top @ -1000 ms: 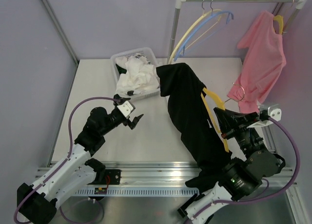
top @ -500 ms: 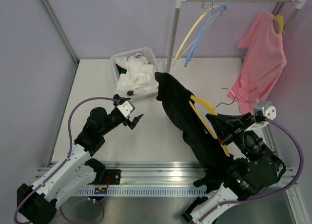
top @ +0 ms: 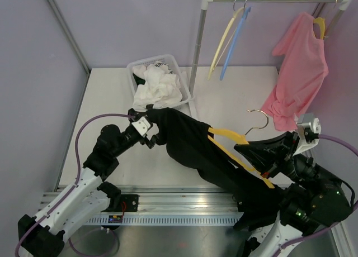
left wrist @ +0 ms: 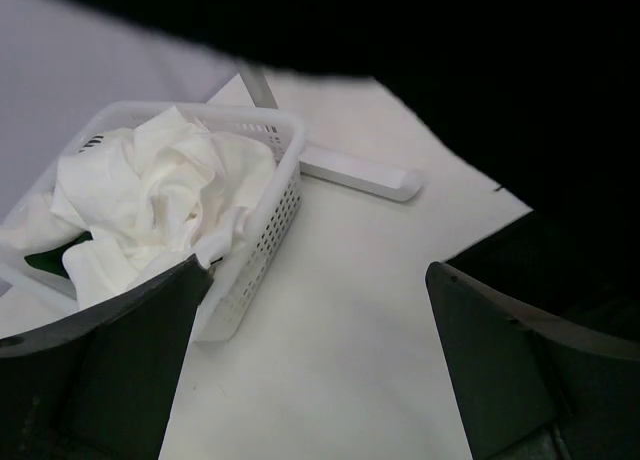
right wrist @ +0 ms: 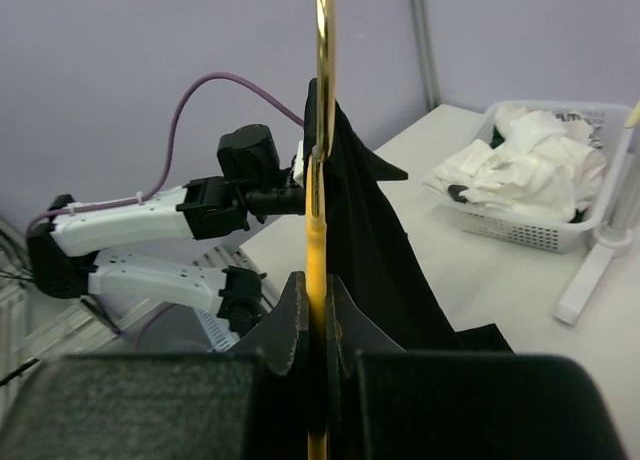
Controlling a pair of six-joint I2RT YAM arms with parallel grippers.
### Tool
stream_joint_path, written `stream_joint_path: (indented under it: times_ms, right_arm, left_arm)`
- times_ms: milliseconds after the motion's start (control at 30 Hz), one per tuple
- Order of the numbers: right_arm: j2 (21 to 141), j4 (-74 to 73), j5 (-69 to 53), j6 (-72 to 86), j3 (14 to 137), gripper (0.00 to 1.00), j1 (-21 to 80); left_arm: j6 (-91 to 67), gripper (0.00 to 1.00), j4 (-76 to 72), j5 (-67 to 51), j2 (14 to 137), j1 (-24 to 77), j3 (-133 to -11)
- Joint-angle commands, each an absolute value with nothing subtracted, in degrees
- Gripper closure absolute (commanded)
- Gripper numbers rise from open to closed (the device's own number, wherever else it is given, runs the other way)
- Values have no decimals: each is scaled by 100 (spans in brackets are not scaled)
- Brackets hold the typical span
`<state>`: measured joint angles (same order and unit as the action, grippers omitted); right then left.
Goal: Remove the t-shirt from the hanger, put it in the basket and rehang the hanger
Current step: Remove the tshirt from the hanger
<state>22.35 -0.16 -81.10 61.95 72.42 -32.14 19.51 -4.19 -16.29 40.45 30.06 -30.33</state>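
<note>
table (top: 112,100): white basket (top: 137,67) of white cloth sits at its far side; everything below is placed off that basket.
t-shirt (top: 190,145): black, on the yellow hanger (top: 229,135), held up well above the table. Long axis runs diagonally from just near-side of the basket out to the near right corner.
top view only: shows the full span of the shirt and both arms.
right arm: well right of the basket, forearm raised, wrist aimed back toward it.
left arm: near-left of the basket, elbow bent, wrist at the shirt's basket-end edge.
hanger: bar follows the shirt's axis; metal hook (top: 258,118) sticks up on the side away from the basket.
right wrist view only: hanger edge-on, a vertical yellow line.
right gripper (right wrist: 318,300): clamped tight on the hanger.
left gripper (left wrist: 315,275): jaws fully apart, bare table between them.
left wrist view only: black cloth fills the top and right; contact with the right finger, cannot tell.
</note>
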Motion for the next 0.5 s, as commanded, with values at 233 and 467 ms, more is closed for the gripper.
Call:
stream_joint_path:
  times_ms: [233, 467]
  right_arm:
    - [3970, -2896, -7149, 4696, 8699, 100, -1328]
    - [5448, -5876, -4574, 2754, 10535, 100, -1248]
  left_arm:
    - [1960, 1, -712, -1661, 3648, 3032, -2900]
    - [1960, 1, -712, -1582, 3683, 3032, -2918]
